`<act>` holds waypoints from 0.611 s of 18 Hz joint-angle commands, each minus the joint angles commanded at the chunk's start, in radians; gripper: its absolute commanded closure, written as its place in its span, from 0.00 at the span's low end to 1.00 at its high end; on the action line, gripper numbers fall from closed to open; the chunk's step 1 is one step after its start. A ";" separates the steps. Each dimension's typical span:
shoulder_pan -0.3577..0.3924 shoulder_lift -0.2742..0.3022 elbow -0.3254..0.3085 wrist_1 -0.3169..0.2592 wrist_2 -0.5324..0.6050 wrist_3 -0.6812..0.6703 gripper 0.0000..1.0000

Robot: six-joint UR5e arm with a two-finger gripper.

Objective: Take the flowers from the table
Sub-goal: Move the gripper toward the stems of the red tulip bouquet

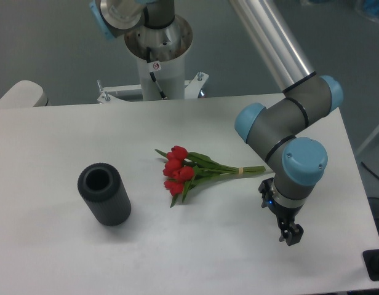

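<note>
The flowers [192,171] lie flat near the middle of the worktop [54,246], red heads to the left, banded stems running right toward the arm's wrist. The end effector [291,235] hangs near and right of the stem ends, holding nothing; whether its fingers are parted or closed I cannot tell from this angle. The thin stems sit low, so a shallow descent could likely close above them, or nudge the bunch away. The dark ribbed cylinder [104,195] stands well apart on the left.

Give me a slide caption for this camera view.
UR5e two-finger gripper hovers beside red tulips with green stems lying on white table, near dark ribbed cylinder.
</note>
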State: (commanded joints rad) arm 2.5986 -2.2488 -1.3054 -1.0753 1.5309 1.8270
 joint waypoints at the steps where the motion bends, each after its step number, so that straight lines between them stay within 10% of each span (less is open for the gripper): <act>1: 0.000 0.000 -0.002 0.009 -0.002 0.003 0.00; 6: 0.014 0.017 -0.009 -0.014 0.005 0.017 0.00; 11: 0.021 0.069 -0.034 -0.153 0.003 0.035 0.00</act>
State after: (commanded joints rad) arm 2.6200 -2.1799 -1.3390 -1.2286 1.5340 1.8621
